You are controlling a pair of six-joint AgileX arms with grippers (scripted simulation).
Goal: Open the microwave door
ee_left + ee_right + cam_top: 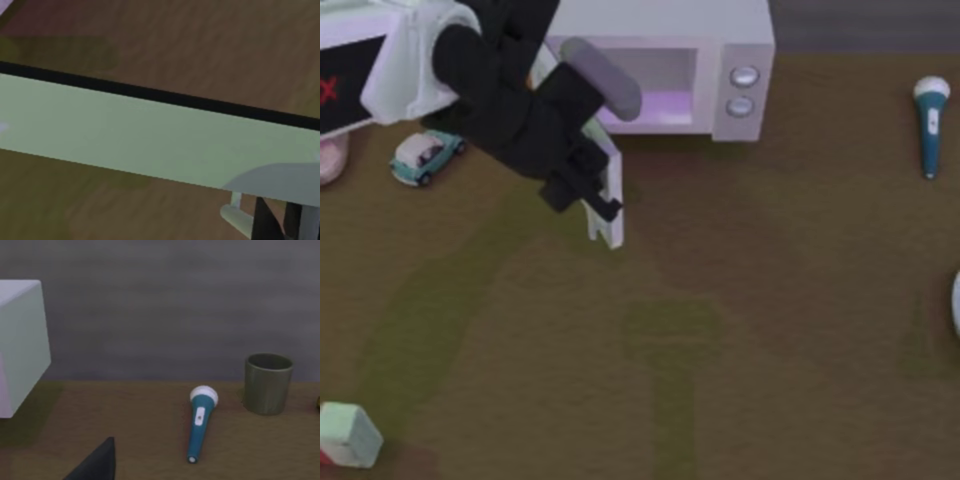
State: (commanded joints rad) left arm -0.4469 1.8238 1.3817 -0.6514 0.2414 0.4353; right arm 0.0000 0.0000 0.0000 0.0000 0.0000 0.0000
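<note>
From above, the microwave (665, 70) sits far-centre on the counter (770, 330), the microwave door (610, 200) swung out toward the near side, the left gripper (585, 195) at its edge; I cannot tell its fingers' state. The left wrist view shows the door's edge. The right wrist view shows a microphone (199, 422) and cup (267, 383).

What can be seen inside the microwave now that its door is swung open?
The microwave shows a pale, purple-lit floor and nothing on the visible part. The left arm and left gripper, at the open door, cover the left part of the inside.
</note>
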